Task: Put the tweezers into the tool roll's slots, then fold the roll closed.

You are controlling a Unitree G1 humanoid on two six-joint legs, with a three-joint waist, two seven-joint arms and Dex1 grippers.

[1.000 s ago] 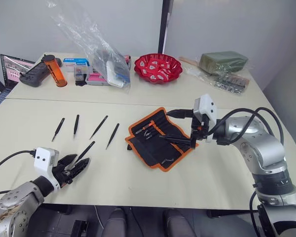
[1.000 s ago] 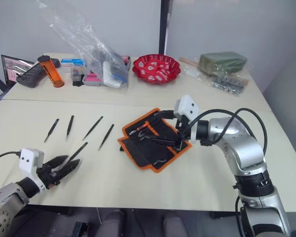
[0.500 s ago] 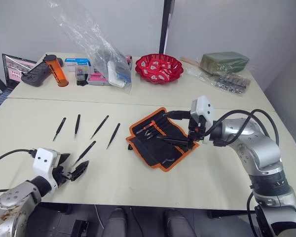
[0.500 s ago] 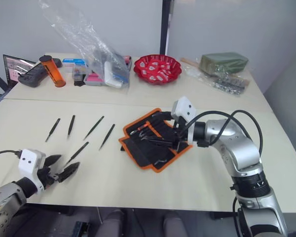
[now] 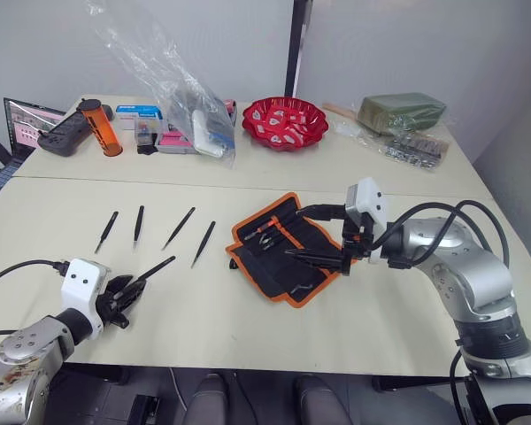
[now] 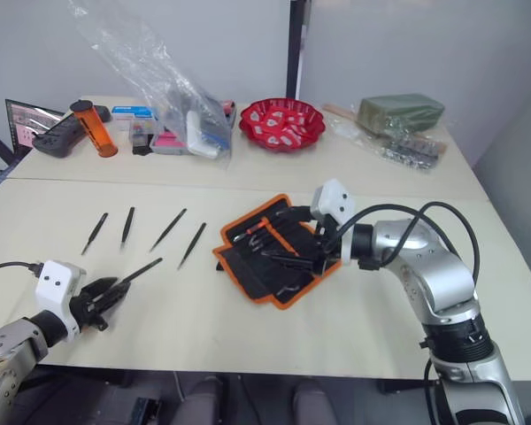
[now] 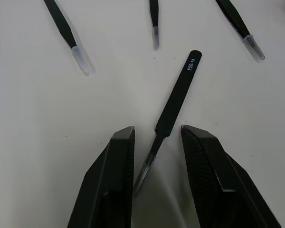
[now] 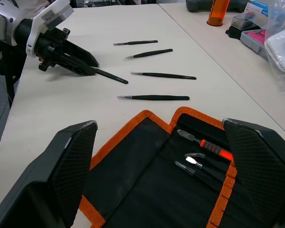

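Note:
The tool roll [image 5: 288, 250] lies open on the table, black with orange edging, a few small tools in its slots [image 8: 199, 152]. My right gripper [image 5: 317, 235] hovers open over its right half, one finger on each side. Several tweezers [image 5: 178, 227] lie in a row to the roll's left. One more tweezer [image 5: 153, 267] lies nearer the front edge. My left gripper [image 5: 126, 289] is closing, low on the table, with this tweezer's pointed tip [image 7: 143, 173] between its fingers [image 7: 116, 190], close to one finger.
At the table's back stand a red bowl [image 5: 284, 121], a clear plastic bag [image 5: 190, 97] of items, an orange canister [image 5: 99, 126], a black controller [image 5: 62, 135] and a green box [image 5: 400, 111]. A seam runs across the table behind the tweezers.
My left gripper has moved forward to the near tweezer and its fingers have narrowed around the tip. The right gripper has stayed open over the roll, barely shifting.

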